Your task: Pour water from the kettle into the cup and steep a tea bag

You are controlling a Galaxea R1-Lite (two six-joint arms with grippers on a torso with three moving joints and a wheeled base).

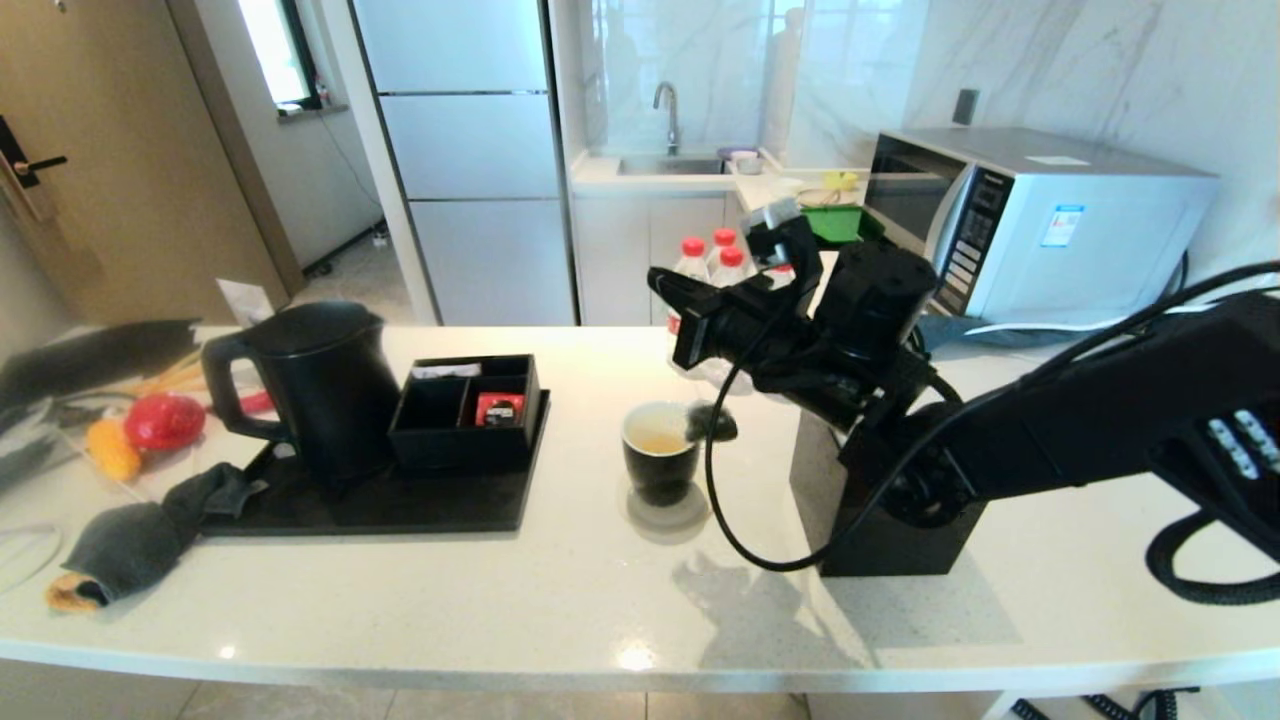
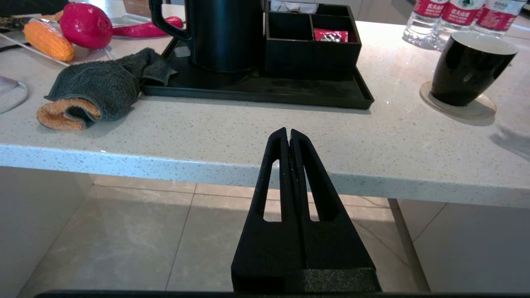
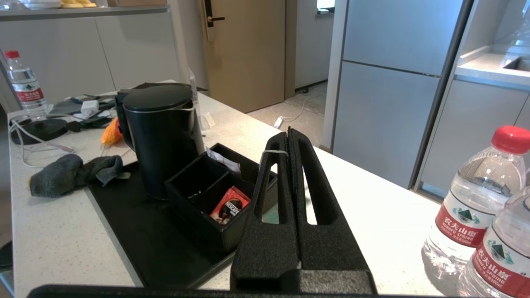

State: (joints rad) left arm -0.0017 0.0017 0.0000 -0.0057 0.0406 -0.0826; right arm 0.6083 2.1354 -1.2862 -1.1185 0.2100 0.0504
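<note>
Both grippers are clenched: the right gripper (image 1: 657, 282) pinches the tea bag (image 1: 712, 422) string (bag dangling below its fingertips, at the cup (image 1: 659, 450) rim), left gripper (image 2: 288, 133) empty, kettle (image 1: 320, 390) beyond.

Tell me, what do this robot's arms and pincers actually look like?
The right arm is all matte black, built of chunky rounded sections, with a thin black cable looping beneath it. Each gripper, left and right, has two long, tapering black fingers with a grainy surface and slot-shaped cutouts.
</note>
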